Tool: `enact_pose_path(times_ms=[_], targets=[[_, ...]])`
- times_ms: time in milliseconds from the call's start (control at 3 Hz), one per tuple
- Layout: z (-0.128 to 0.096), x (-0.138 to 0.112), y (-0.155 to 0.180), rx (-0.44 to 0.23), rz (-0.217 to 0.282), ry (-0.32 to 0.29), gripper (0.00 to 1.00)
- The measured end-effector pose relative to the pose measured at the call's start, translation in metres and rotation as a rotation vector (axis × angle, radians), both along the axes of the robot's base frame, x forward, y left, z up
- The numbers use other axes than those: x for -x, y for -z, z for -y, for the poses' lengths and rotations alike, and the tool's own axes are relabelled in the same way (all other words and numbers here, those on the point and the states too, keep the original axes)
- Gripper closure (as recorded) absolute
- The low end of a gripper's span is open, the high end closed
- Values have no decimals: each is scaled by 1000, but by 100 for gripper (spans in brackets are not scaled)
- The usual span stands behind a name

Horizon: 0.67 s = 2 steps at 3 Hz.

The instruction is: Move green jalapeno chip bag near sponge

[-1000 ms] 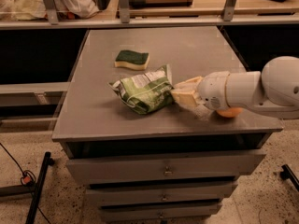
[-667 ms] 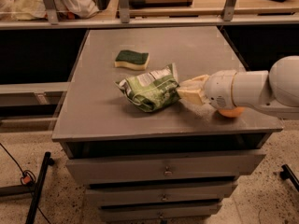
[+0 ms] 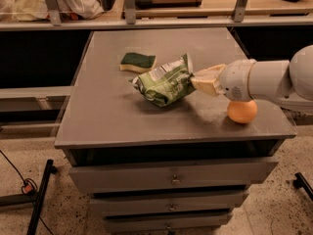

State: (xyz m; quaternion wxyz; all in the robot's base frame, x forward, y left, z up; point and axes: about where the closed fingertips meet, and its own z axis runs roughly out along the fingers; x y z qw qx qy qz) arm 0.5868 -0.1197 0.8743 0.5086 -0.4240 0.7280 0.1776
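Arm level from right; gripper (image 3: pixel 195 79) fingers (image 3: pixel 208 82) clamped on green jalapeno chip bag (image 3: pixel 164 83) edge.

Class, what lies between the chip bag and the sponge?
In the camera view, only a short bare strip of table separates the chip bag and the sponge. The gripper is at the bag's opposite end.

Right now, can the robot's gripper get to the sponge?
Probably not straight across. The gripper is against the chip bag, on the side away from the sponge, so the bag lies in between. It would likely have to go over.
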Motion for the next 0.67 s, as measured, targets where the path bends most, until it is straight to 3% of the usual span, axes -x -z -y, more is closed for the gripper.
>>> enact_pose_path(times_ms=[333, 667], targets=[[-2, -22, -8, -5, 6, 15, 100], [-6, -41, -10, -9, -1, 4, 84]])
